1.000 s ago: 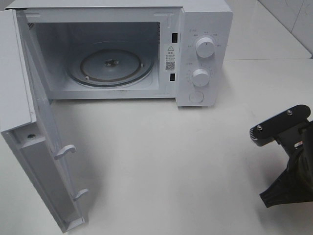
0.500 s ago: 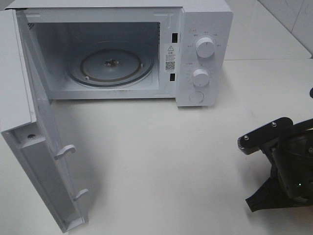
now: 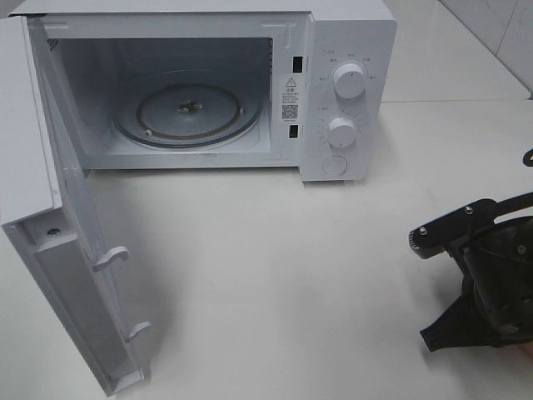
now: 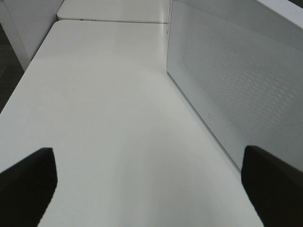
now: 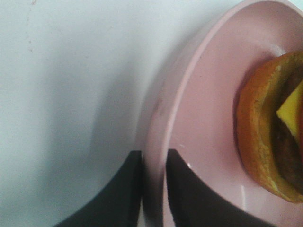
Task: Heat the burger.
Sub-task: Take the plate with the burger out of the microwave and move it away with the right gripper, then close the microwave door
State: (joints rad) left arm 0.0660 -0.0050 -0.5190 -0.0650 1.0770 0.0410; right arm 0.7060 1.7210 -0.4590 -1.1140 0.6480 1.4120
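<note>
On my right wrist feed the right gripper point(image 5: 152, 189) has its two dark fingers point(image 5: 187, 194) straddling the rim of the pink plate point(image 5: 208, 118), one finger on the outer side over the white table point(image 5: 61, 94) and one on the inner side over the plate's floor; the gap between them is narrow and the rim fills it, so I read them as pinched on the plate edge, though I cannot tell how firmly. Just past the inner finger, further in on the plate, sits the burger point(image 5: 265, 137), lying flat on the plate floor with its orange-brown bun edge toward the fingers and a yellow slice and dark filling showing behind it; it is round, so I see no long axis. On my left wrist feed the left gripper point(image 4: 149, 189) has its fingers point(image 4: 26, 182) spread wide with nothing between them, only bare white table, and beside one of them stands the perforated panel of the microwave door point(image 4: 227, 85). From the high camera I see the microwave point(image 3: 333, 92) with its door swung fully out, the glass turntable point(image 3: 187, 112) bare inside, and the right arm point(image 3: 491, 275) low at the table's right edge, well apart from the oven.
</note>
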